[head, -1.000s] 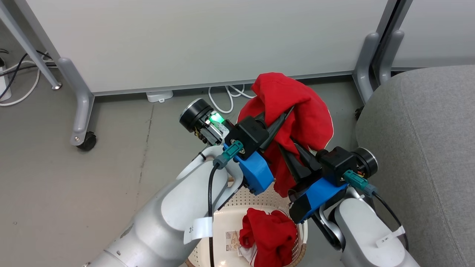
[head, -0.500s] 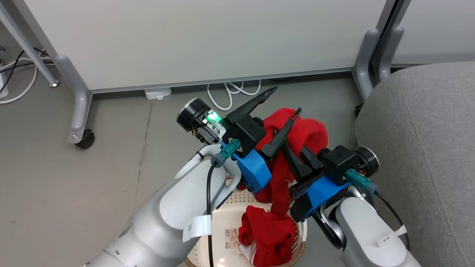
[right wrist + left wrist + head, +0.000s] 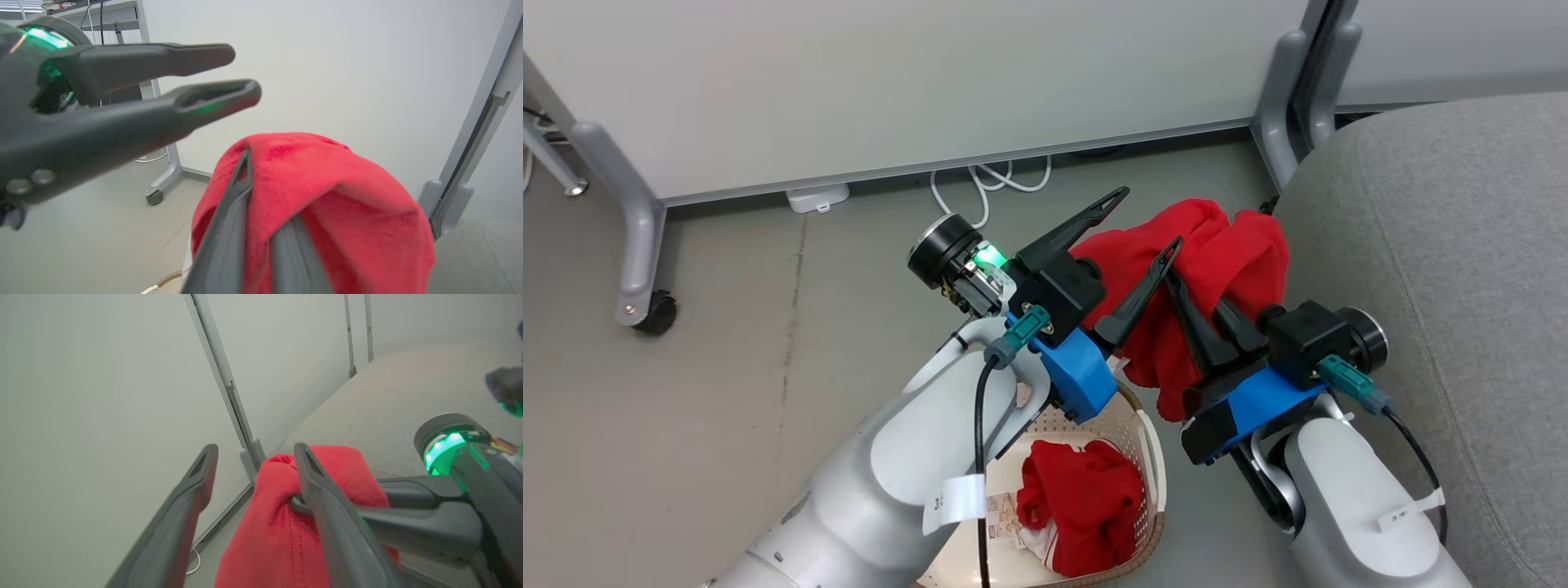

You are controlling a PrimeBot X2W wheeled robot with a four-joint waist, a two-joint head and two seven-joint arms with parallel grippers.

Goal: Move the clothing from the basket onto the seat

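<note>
A red garment [image 3: 1225, 253] of the clothing hangs over my right gripper [image 3: 1176, 282], which is shut on it, just left of the grey seat [image 3: 1445, 245]. My left gripper [image 3: 1150, 219] stands open beside the cloth, holding nothing. In the left wrist view the garment [image 3: 278, 531] lies past the right one of my fingers [image 3: 304, 465], in front of the seat [image 3: 408, 396]. In the right wrist view the cloth [image 3: 347, 204] drapes my right gripper [image 3: 261, 196], with the open left gripper [image 3: 243, 71] at upper left. A second red garment [image 3: 1086, 502] lies in the basket [image 3: 1152, 457] below.
White partition panels stand behind, on grey legs with a caster [image 3: 654, 310] at the left and posts [image 3: 1286, 98] next to the seat. White cables [image 3: 988, 175] lie on the grey floor under the panel.
My left gripper has opened and let go of the garment, which now hangs from the right gripper alone and sits nearer the seat. The camera has turned to the right.
</note>
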